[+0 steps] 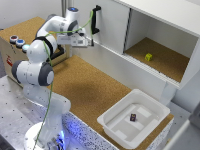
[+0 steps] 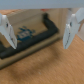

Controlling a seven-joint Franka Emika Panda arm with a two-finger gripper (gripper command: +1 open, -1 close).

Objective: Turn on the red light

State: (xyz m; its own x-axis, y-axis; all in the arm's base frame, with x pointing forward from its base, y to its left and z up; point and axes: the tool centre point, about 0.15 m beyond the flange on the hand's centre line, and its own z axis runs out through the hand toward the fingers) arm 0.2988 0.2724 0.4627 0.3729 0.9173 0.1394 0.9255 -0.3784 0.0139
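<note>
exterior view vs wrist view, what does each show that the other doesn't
Only the exterior view shows the red light beside the blue cap and pale cap on the box, the white tray, and the open cabinet holding a yellow block. Only the wrist view shows the gripper up close, jaws apart and empty, above a black bar. Both show the cork tabletop.

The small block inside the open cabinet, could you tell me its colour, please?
Yellow block, seen best in the exterior view.
</note>
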